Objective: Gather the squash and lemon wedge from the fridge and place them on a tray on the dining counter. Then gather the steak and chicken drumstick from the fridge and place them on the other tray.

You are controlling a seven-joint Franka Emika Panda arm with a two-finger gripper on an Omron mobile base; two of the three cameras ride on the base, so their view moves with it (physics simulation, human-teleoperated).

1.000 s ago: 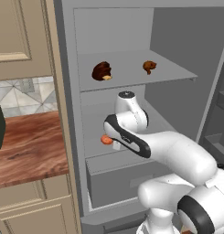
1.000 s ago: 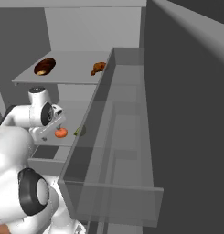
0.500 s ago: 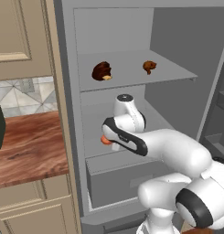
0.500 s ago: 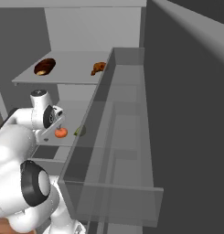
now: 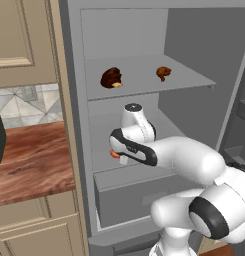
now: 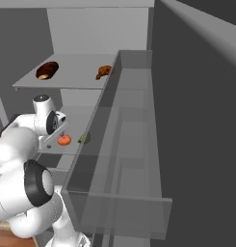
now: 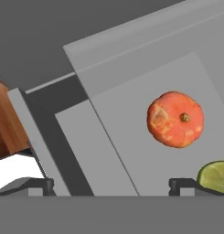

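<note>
The claw (image 7: 113,185) is hanging wide open and holding nothing, just above the fridge's (image 5: 144,40) middle shelf (image 7: 145,114). Nearest, the lemon wedge (image 7: 215,176) is lying by the right fingertip: light, slick, best pinched across its flat faces. Just beyond, the squash (image 7: 175,119) looks firm, round, likely to roll.

So the round orange squash (image 5: 114,154) is mostly tucked behind the white arm's wrist in the left base view, just a sliver peeking out. In the hand view the yellow-green lemon wedge (image 7: 215,177) gets chopped off by the right edge and sits partly behind a dark fingertip (image 7: 183,184). The two dark brown lumps (image 6: 47,70) on the fridge's upper shelf are too small to identify, possibly meat.
</note>
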